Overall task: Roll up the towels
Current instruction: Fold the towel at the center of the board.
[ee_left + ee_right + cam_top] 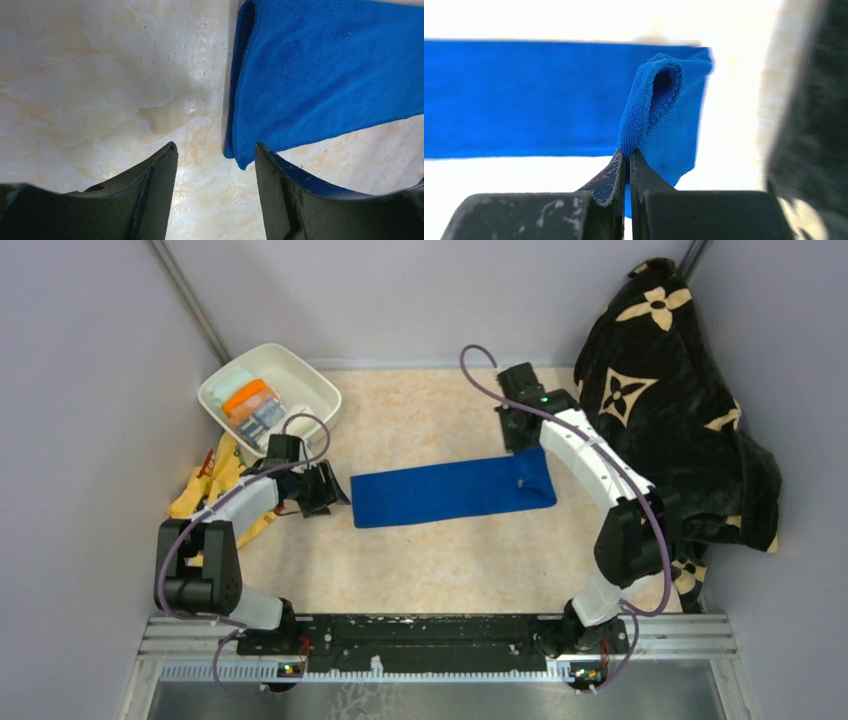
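Observation:
The royal blue towel (450, 490) lies folded into a long strip across the middle of the table. My right gripper (522, 445) is shut on its right end; in the right wrist view (628, 152) it pinches a raised fold of the blue towel (651, 100) lifted off the table. My left gripper (335, 490) is open and empty at the strip's left end; in the left wrist view (216, 150) the corner of the blue towel (325, 70) lies just ahead of the fingers. The printed towel (252, 405) and a pale cloth (228, 382) lie in the white tub.
A white tub (310, 380) stands at the back left. A yellow printed cloth (215, 480) lies under my left arm. A large black blanket with cream flowers (670, 400) is heaped at the right. Walls close in on three sides.

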Available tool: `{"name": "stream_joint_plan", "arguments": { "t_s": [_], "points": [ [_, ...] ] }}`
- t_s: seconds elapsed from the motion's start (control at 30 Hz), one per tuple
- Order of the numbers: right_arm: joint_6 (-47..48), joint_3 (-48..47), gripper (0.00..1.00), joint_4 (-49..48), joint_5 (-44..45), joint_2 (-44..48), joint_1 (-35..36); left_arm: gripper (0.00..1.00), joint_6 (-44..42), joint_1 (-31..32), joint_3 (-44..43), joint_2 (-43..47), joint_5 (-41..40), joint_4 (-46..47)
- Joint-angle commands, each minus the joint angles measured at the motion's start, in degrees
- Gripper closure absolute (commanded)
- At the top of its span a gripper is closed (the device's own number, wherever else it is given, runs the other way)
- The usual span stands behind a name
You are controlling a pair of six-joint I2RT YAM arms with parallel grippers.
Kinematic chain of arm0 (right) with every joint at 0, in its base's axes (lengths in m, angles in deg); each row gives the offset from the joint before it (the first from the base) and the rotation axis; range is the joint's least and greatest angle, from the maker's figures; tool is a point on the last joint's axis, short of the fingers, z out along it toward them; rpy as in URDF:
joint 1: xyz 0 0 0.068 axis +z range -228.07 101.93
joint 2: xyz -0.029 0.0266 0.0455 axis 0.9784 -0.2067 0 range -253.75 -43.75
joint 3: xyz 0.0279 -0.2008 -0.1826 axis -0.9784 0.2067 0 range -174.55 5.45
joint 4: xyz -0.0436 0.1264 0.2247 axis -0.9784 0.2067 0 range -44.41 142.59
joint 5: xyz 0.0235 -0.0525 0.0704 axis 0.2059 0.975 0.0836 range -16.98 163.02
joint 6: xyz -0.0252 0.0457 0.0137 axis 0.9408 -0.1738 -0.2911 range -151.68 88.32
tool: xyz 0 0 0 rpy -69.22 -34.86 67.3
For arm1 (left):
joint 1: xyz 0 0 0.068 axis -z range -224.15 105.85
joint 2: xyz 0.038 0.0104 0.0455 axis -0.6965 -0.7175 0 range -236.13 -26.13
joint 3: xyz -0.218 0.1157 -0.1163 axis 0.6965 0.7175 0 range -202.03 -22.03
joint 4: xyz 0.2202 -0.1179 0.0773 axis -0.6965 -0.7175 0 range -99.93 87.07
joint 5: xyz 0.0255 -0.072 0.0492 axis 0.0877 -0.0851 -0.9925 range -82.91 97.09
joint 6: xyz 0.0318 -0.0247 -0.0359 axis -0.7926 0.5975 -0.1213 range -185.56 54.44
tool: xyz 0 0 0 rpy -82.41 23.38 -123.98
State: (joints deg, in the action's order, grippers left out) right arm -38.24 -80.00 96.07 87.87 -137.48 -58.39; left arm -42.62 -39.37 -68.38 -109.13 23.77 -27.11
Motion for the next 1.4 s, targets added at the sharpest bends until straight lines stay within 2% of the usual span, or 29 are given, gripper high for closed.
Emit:
{"name": "stream_joint_plan", "arguments": {
  "t_s": [0.0, 0.17, 0.5, 0.67, 0.87, 1.37],
  "points": [
    [-6.57, -4.33, 1.0, -0.99, -13.31, -0.49, 8.03, 0.36, 0.92, 0.32, -0.29, -2.5, 2.07, 3.35],
    [-10.42, -8.37, 1.0, -2.9, -15.37, -7.07, 14.89, 0.39, 0.87, 0.42, -0.5, -4.84, 2.8, 4.28],
    [-18.88, -20.72, 1.0, -2.5, -17.71, -19.69, 23.59, 0.55, 1.21, 0.65, -0.52, -9.37, 5.03, 6.0],
    [-24.33, -22.71, 1.0, -5.42, -17.66, -22.67, 25.43, 0.64, 1.37, 0.85, -0.32, -10.77, 6.0, 6.43],
    [-26.59, -25.11, 1.0, -7.93, -18.41, -25.84, 26.8, 0.73, 1.5, 1.52, -0.17, -11.97, 6.51, 6.68],
    [-31.78, -23.18, 1.0, -15.9, -23.22, -29.17, 28.36, 0.8, 1.32, 2.26, -0.18, -12.71, 5.99, 6.17]
  ]
}}
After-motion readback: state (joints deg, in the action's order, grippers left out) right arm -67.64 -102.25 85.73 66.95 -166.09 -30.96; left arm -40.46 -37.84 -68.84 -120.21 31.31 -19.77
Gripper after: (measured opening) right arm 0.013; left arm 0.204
